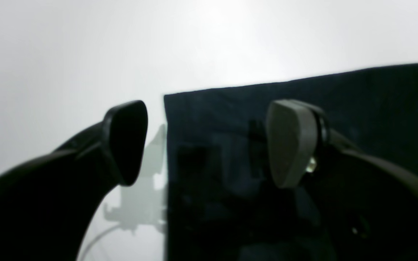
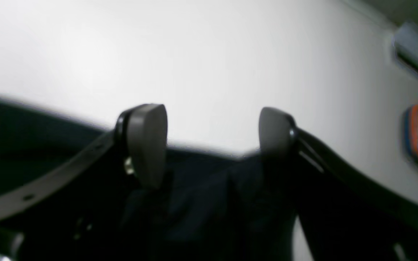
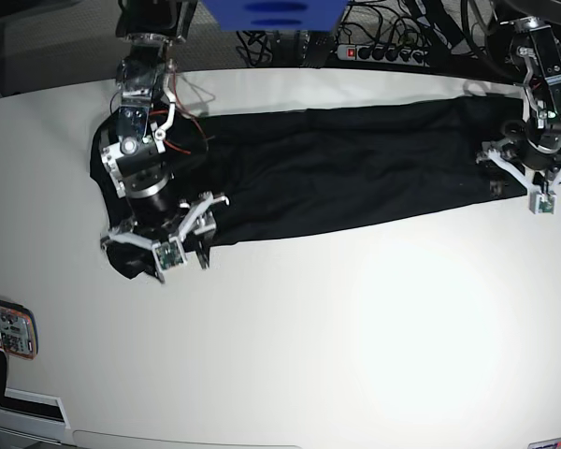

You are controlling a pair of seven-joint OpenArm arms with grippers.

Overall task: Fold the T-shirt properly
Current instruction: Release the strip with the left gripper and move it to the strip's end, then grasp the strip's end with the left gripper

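Jaws of both arms gape over the T-shirt (image 3: 337, 178), nothing between.

black-and-silver arms, red wiring, white brackets, curved black fingers (image 1: 122, 141) with grey pads (image 2: 147, 145).

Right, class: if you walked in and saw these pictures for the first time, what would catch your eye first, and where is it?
The long black T-shirt stands out, stretched as a band across the far side of the white table. A robot arm sits over each end of it: the right pincer open above the sleeve end, the left pincer open at the other end's corner.
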